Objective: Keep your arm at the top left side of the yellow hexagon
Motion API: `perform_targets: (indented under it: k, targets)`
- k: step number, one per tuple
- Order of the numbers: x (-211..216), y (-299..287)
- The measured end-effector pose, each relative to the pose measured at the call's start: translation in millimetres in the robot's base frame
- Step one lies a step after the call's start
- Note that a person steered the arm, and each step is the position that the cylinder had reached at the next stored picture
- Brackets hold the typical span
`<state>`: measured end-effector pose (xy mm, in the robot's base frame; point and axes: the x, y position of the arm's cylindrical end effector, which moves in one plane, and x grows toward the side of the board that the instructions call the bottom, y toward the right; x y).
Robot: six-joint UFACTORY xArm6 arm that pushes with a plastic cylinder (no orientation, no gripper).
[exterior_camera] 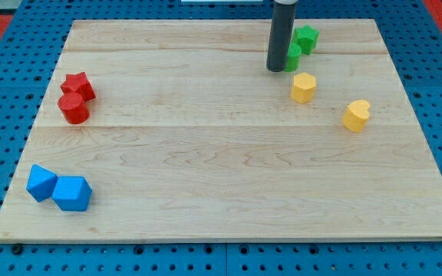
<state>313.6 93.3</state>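
My tip (276,70) near yellow hexagon (303,87), upper left.

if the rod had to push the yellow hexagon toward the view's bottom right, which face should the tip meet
The upper-left face of the yellow hexagon. My tip already sits just off it toward the view's top left, with no block between them. The green blocks lie behind the rod, so a straight push probably works.

Bright, even overhead light; sharp focus throughout. Faint soft shadow just right of my tip (276,70). Mild sheen on wooden board (206,153) below it.
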Motion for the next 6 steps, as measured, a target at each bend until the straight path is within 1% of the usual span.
perform_targets:
  k: [1, 4, 5, 6]
  targets:
    - [-6.8, 12.1]
    - [-50.5, 47.7]
    - [-31.8, 49.4]
    - [10.9, 34.6]
